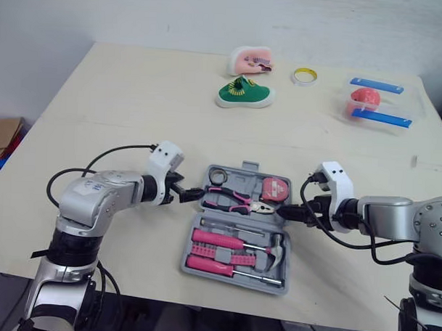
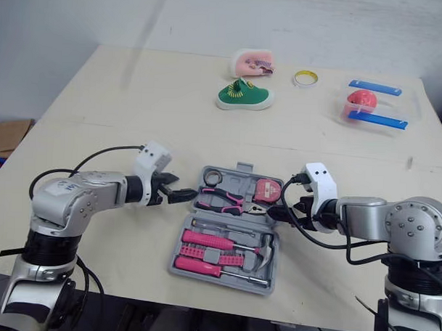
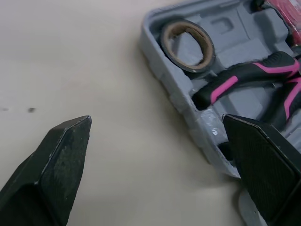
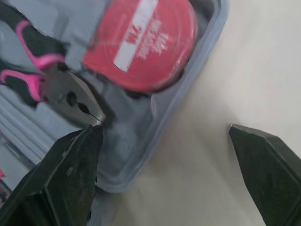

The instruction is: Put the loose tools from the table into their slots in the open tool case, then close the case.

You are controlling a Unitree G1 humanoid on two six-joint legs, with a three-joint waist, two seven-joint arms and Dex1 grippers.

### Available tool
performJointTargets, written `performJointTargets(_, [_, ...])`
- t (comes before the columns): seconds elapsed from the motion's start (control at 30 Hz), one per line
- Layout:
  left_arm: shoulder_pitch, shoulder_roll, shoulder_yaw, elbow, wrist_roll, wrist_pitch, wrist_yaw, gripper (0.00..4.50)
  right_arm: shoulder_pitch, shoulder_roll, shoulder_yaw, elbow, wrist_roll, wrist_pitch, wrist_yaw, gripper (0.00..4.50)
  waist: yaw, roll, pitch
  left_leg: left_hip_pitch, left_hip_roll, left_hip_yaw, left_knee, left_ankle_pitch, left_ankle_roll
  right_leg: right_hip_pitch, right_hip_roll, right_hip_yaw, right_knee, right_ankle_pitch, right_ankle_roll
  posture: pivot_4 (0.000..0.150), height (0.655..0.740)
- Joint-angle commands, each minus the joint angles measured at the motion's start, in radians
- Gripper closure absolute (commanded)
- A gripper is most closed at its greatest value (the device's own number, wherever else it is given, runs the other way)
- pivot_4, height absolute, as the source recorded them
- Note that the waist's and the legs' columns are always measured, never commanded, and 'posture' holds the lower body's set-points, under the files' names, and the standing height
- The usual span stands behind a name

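The left jaws are spread wide and hold nothing. One finger [image 3: 263,165] hangs over the left rim of the open tool case [image 1: 187,257], by the roll of tape [image 3: 187,44]; the other is over bare tabletop [image 1: 121,104]. The right jaws are also spread and empty, straddling the case's right rim beside the red tape measure [image 4: 141,44] and the nose of the pink-handled pliers [image 1: 234,199]. The case lies near the tabletop's front edge, about midway along it, with a hammer [image 1: 277,249] and a pink-handled driver [image 1: 217,240] slotted in its nearer half. Towards the far edge sit a green shoe [image 1: 244,94], a yellow tape ring [image 1: 305,76] and a clear box [image 1: 379,106].
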Motion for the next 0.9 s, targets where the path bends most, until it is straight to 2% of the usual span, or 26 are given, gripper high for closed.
performJointTargets(0.03, [-0.043,-0.045,0.008,-0.003,0.006,0.004,0.030,0.00,-0.007,0.012,-0.004,0.013,0.076,0.005,-0.118,0.04,0.000,0.000,0.000,0.000,0.000,0.000,0.000,0.001,0.000,0.000,0.000,0.000,0.000,0.000,0.000,0.150,0.7400])
performJointTargets(0.23, [-0.055,-0.055,-0.034,-0.016,0.034,0.024,0.061,0.00,0.002,-0.002,0.027,0.044,0.213,-0.041,-0.278,0.04,-0.003,0.000,0.000,0.000,0.000,0.000,-0.001,0.001,0.000,0.000,0.000,0.000,0.001,0.000,0.000,0.150,0.7400])
performJointTargets(0.47, [-0.061,-0.042,-0.060,-0.027,0.050,0.047,0.079,0.00,0.023,-0.118,0.179,0.056,0.450,-0.214,-0.448,0.04,-0.003,0.000,0.000,0.000,0.000,0.000,0.000,0.001,0.000,0.000,0.000,0.000,0.001,0.000,0.000,0.150,0.7400])
performJointTargets(0.5, [-0.059,-0.033,-0.071,-0.030,0.053,0.055,0.078,0.26,0.023,-0.135,0.204,0.056,0.479,-0.239,-0.466,0.01,-0.004,0.000,0.000,0.000,0.000,0.000,0.000,0.001,0.000,0.000,0.000,0.000,0.001,0.000,0.000,0.150,0.7400])
performJointTargets(0.57, [-0.043,-0.019,-0.089,-0.035,0.055,0.069,0.075,0.72,0.023,-0.166,0.259,0.059,0.538,-0.283,-0.495,0.54,-0.005,0.000,0.000,0.000,0.000,0.000,0.000,0.001,0.000,0.000,0.000,0.000,0.001,0.000,0.000,0.150,0.7400])
performJointTargets(0.6, [-0.039,-0.015,-0.093,-0.037,0.055,0.073,0.074,1.20,0.022,-0.183,0.282,0.058,0.563,-0.305,-0.507,0.84,-0.005,0.000,0.000,0.000,0.000,0.000,-0.001,0.001,0.000,0.000,0.000,0.000,0.001,0.000,0.000,0.150,0.7400])
performJointTargets(0.77, [-0.002,-0.064,-0.086,-0.021,0.055,0.057,0.089,3.51,0.030,-0.210,0.372,0.057,0.628,-0.407,-0.546,3.37,-0.007,-0.001,-0.001,0.001,0.000,0.000,-0.001,0.001,0.000,0.000,0.000,0.000,0.001,0.000,0.000,0.150,0.7400])
performJointTargets(0.87, [0.015,-0.096,-0.057,-0.035,0.039,0.071,0.094,4.22,0.029,-0.211,0.385,0.053,0.629,-0.458,-0.559,4.49,-0.008,-0.004,-0.003,0.003,0.001,0.000,-0.001,0.001,0.000,0.002,0.000,0.000,0.002,0.000,0.000,0.150,0.7400])
performJointTargets(0.9, [0.017,-0.100,-0.051,-0.042,0.036,0.074,0.094,4.25,0.028,-0.214,0.388,0.051,0.629,-0.470,-0.562,4.50,-0.008,-0.004,-0.003,0.003,0.001,0.000,0.000,0.002,0.000,0.002,0.000,0.000,0.002,0.000,0.000,0.150,0.7400])
